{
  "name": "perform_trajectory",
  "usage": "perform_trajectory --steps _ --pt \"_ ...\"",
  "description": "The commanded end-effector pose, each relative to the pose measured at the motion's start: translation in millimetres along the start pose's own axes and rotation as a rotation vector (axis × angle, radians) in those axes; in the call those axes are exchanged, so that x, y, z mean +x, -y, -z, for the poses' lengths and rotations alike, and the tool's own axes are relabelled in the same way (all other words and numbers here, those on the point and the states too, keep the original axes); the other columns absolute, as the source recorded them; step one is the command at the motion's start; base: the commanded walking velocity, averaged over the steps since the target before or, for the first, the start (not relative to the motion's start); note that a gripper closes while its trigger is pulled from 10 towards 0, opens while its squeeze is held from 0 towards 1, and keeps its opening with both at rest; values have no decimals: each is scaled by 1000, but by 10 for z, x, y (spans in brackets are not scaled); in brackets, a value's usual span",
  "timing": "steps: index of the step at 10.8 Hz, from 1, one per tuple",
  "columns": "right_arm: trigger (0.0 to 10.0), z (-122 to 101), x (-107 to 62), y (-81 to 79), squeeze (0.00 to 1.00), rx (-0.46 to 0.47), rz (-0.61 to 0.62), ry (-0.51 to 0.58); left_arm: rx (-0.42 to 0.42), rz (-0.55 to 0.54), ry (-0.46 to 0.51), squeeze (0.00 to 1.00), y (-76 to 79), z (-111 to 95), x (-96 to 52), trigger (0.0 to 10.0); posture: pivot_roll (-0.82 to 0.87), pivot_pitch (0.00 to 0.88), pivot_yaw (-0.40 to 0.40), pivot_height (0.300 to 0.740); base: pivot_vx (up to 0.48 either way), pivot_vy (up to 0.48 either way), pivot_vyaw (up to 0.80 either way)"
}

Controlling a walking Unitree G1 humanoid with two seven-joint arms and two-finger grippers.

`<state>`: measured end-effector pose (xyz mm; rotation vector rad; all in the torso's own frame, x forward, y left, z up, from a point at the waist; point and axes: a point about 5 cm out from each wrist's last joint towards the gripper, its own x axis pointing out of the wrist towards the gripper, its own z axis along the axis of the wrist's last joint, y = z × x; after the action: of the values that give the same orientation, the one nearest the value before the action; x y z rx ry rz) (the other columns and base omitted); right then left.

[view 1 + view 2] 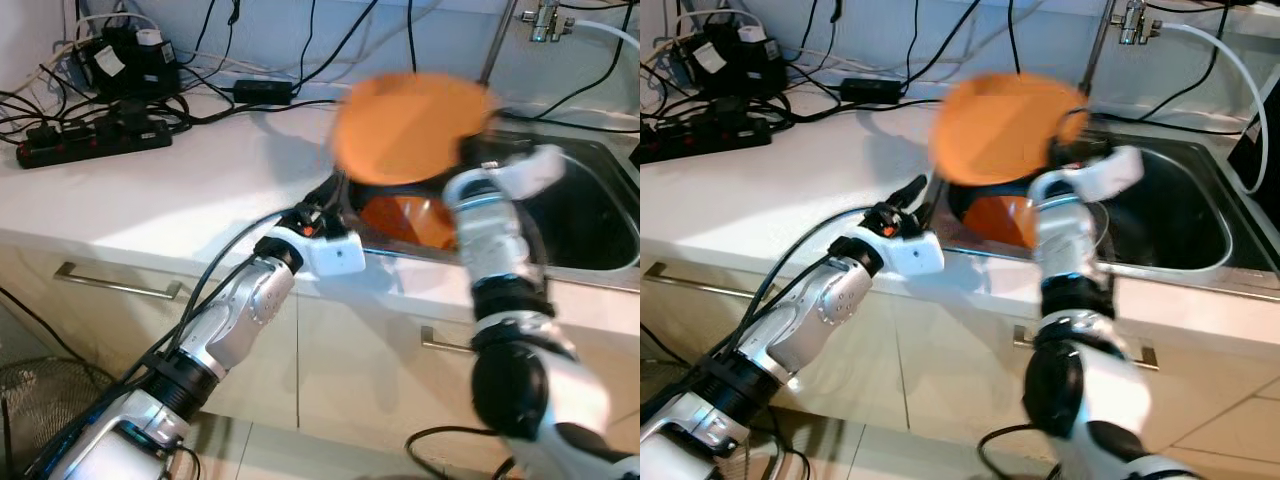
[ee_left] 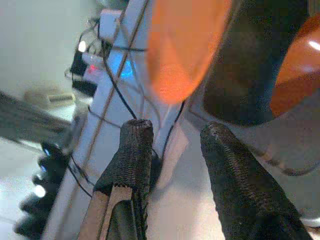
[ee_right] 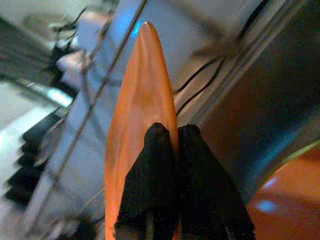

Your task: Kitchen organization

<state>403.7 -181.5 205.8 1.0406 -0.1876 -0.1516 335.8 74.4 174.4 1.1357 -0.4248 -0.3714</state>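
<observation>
An orange plate (image 1: 408, 128) is held up in the air over the left end of the steel sink (image 1: 590, 215), blurred by motion. My right gripper (image 3: 168, 145) is shut on the plate's rim (image 3: 145, 95). More orange dishware (image 1: 405, 218) lies in the sink below the plate. My left gripper (image 2: 172, 137) stands open over the white counter (image 1: 190, 195) at the sink's left edge, holding nothing, just left of the plate.
A black power strip (image 1: 95, 140) with chargers and tangled black cables (image 1: 250, 85) lies at the back left of the counter. A tap (image 1: 545, 22) with a white hose rises behind the sink. Cabinet drawers with metal handles (image 1: 115, 285) run below the counter.
</observation>
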Motion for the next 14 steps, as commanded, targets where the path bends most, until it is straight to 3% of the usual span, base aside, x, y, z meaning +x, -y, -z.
perform_trajectory --steps 1,2,3,5,7,10,11,13,14 --pt "0 -138 41 -66 0 -24 -3 69 -119 -20 -26 0 -26 39 -28 10000 244 0 -46 740 0 0 0" --pt "314 -220 47 -2 0 -100 30 101 -301 -35 -56 0 -25 50 -44 10000 243 0 -47 740 0 0 0" --pt "10000 -282 48 47 0 -255 49 125 -452 -48 -78 0 -18 61 -63 10000 241 0 -46 740 0 0 0" --pt "10000 -287 46 127 0 -530 71 122 -757 -59 -115 0 -62 30 -37 10000 243 0 -52 740 0 0 0" --pt "10000 -142 42 224 0 -709 111 18 -878 -43 -135 0 -98 2 -24 10000 244 0 -52 740 0 0 0" --pt "10000 9 15 307 0 -718 124 -74 -958 40 -141 0 -52 -55 -49 10000 257 0 -54 740 0 0 0" --pt "10000 102 -14 359 0 -705 135 -124 -1007 145 -151 0 80 -112 -84 10000 262 0 -54 740 0 0 0" --pt "10000 208 -47 397 0 -701 134 -178 -1084 241 -173 0 211 -160 -128 10000 265 0 -51 740 0 0 0" --pt "10000 270 -68 408 0 -711 129 -202 -1080 208 -153 0 231 -188 -136 10000 265 0 -50 740 0 0 0"
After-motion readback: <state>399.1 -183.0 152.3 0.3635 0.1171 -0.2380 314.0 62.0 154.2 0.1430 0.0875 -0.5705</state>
